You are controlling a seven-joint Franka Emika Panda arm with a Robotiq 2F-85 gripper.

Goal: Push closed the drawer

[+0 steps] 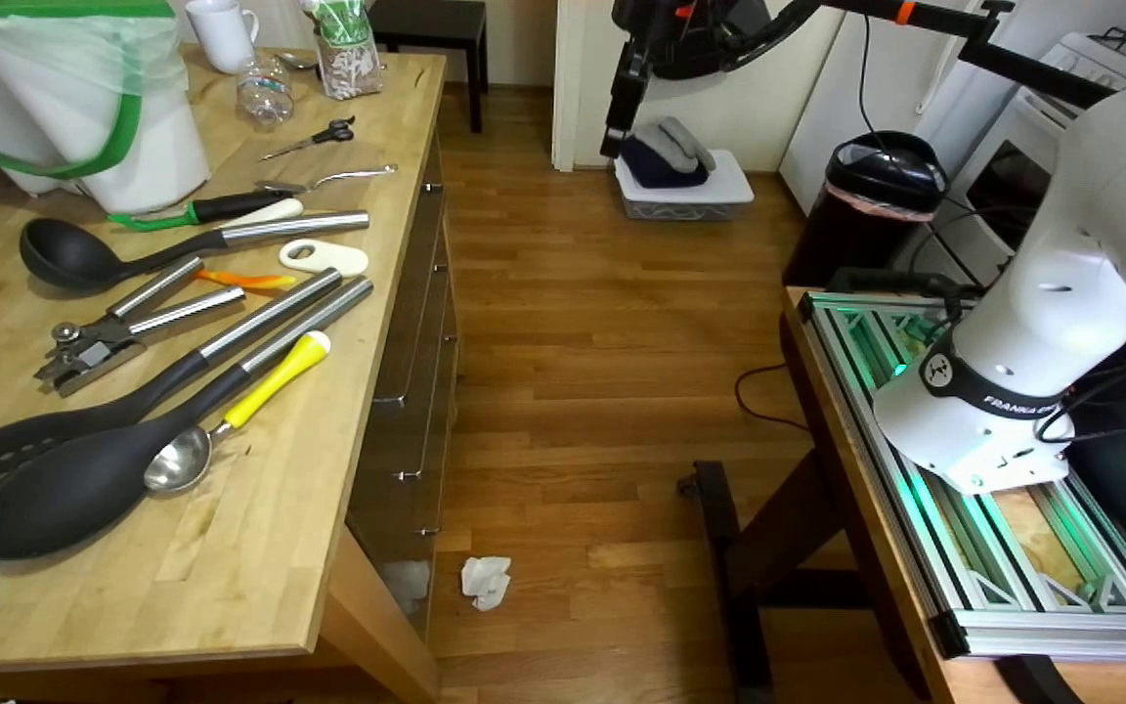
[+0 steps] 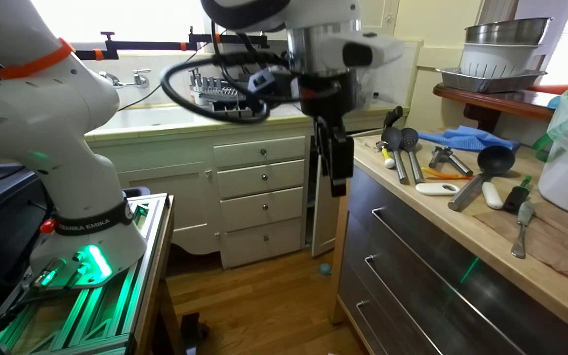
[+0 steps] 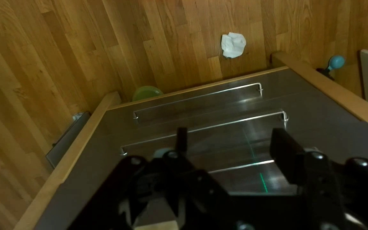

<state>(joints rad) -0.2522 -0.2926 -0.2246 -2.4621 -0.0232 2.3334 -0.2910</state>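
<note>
- Drawer fronts: dark grey; I note a bright green line on the upper front.
- Drawer handles: silver.
- Gripper: black on my wrist feed.
- Robot arm: white, with an orange band and a black collar lettered in white.
- Base lights: green.
- Worktop: pale tan wood grain.
- Slotted spoon: black head patterned with holes, silver handle.
- Scoop: silver bowl, yellow handle tipped white.
- Cloth: I record blue.
- Floor: orange-brown, striped by its planks.
</note>
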